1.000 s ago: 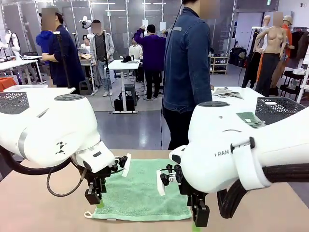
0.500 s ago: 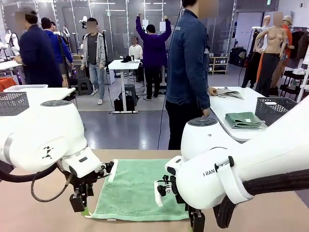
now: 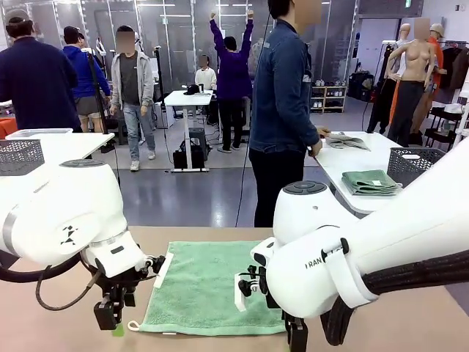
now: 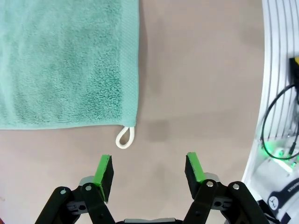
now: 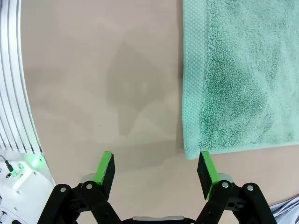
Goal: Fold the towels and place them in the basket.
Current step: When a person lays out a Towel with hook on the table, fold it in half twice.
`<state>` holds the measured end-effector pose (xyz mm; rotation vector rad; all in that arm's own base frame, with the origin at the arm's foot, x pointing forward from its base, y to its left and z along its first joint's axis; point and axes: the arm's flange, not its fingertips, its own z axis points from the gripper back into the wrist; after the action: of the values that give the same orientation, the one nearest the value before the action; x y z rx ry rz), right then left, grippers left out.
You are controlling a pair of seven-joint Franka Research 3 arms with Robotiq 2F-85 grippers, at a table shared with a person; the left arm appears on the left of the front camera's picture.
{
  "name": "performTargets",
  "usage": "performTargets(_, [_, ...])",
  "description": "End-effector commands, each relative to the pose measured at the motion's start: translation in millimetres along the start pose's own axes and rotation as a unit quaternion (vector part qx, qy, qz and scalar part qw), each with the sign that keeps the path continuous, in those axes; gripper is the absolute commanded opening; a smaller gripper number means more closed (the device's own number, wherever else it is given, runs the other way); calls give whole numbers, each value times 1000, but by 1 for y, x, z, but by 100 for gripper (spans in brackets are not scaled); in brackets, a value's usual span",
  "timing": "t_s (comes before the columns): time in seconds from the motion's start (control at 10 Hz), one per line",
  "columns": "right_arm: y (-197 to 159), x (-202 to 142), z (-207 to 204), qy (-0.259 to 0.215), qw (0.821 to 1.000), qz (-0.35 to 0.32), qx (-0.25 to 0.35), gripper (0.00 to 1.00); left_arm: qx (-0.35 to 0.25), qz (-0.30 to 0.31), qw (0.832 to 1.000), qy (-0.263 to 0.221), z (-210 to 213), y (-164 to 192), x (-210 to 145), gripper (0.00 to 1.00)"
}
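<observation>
A green towel (image 3: pixel 209 286) lies spread flat on the brown table (image 3: pixel 58 323), with its white loop (image 3: pixel 133 325) at the near left corner. My left gripper (image 3: pixel 108 319) hangs open just left of that corner. In the left wrist view the left gripper (image 4: pixel 148 177) is over bare table, a little short of the loop (image 4: pixel 124 137) and the towel (image 4: pixel 65 60). At the towel's near right corner my right gripper (image 3: pixel 295 337) stands open. The right wrist view has the right gripper (image 5: pixel 156 175) open and holding nothing, with one pad (image 5: pixel 205 170) by the corner of the towel (image 5: pixel 238 74).
A person in a denim jacket (image 3: pixel 282 95) stands at the table's far side. Behind to the right, a white table carries folded green towels (image 3: pixel 370 181) and a dark lattice basket (image 3: pixel 429 163). Another such basket (image 3: pixel 20 154) sits at far left.
My left gripper has opened wider and drawn back to the left, off the towel's near corner. The right arm has sunk a little lower at the right corner.
</observation>
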<state>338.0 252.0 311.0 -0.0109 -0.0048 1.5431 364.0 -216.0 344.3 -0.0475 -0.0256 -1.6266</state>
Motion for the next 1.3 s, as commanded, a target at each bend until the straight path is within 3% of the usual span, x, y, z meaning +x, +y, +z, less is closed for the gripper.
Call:
performTargets(0.0, [-5, 7, -5, 6, 1000, -15, -20, 89, -1, -24, 1000, 10, -10, 4, -7, 78])
performTargets(0.2, [-4, 7, -6, 4, 1000, -11, -14, 89, 4, -20, 999, 29, -13, 4, -5, 78])
performTargets(0.3, [-1, 1, -1, -3, 1000, -5, -4, 89, -10, -11, 1000, 4, -9, 1, -3, 78])
performTargets(1.0, [-1, 1, -2, -3, 1000, -5, -3, 89, -11, -15, 1000, 9, -12, 2, -3, 78])
performTargets(1.2, [0, 6, 0, -4, 1000, -8, -19, 89, 11, -22, 1000, 0, -12, -6, 11, 78])
